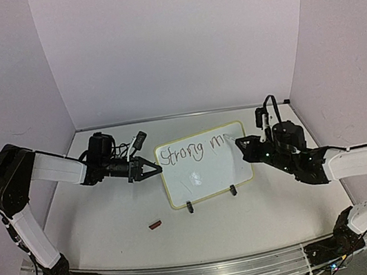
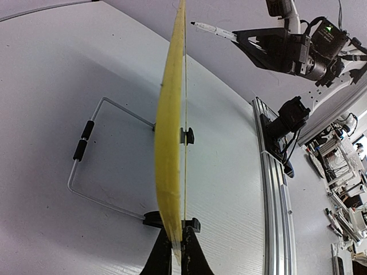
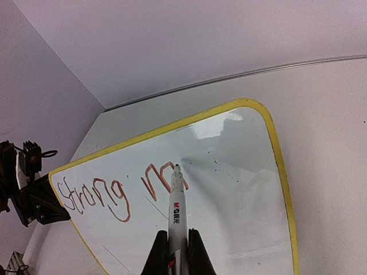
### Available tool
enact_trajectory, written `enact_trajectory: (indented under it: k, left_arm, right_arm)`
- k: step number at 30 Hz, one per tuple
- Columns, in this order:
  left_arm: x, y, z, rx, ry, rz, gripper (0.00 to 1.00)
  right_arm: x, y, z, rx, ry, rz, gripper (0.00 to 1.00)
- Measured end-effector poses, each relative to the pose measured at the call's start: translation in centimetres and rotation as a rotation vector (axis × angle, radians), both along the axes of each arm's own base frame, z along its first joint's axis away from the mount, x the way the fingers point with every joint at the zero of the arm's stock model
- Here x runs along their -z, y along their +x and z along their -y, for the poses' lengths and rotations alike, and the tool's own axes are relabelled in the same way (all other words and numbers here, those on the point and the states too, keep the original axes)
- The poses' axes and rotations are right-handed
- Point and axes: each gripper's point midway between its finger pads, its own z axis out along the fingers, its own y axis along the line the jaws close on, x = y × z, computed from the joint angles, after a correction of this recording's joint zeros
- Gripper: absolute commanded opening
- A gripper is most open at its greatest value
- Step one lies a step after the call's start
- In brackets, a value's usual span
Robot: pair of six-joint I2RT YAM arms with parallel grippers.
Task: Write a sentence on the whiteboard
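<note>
Whiteboard [image 1: 223, 169] stands on the table [image 1: 111, 211] between the arms, tilted back on its wire stand [image 2: 92, 143]. Left gripper [image 1: 158, 171] is closed on the board's left edge, jaws pinching it as a brace. Sentence [image 1: 196, 149] reads "Strong m" on the top line, so the second word is barely begun. Marker [image 3: 176, 200] sits in the right gripper [image 3: 176, 246], jaws tight round the barrel, tip at the end of the "m".

Step in hand, my read: carry on the second word.
- Light tip pressure, square to the face, so the stand doesn't rock and the left clamp takes the reaction.
- Short strokes on the baseline of "Strong".
- Leave room underneath.

Views:
- Top gives the layout, plus a small reddish piece [image 1: 156, 223], likely the cap, in front of the board.
- Left wrist sees the board edge-on: stand and clips [image 2: 186, 136], no writing.
- Right wrist alone shows tip against stroke. Actual contact I can't tell.
</note>
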Motion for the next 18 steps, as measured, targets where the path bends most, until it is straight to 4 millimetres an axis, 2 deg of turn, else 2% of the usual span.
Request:
enact_trajectory:
  k: [18]
  left_arm:
    - [-0.01,0.0,0.01,0.0,0.0,0.0,0.0]
  right_arm:
    - [0.89,0.47,0.08,0.021,-0.024,-0.014,0.0]
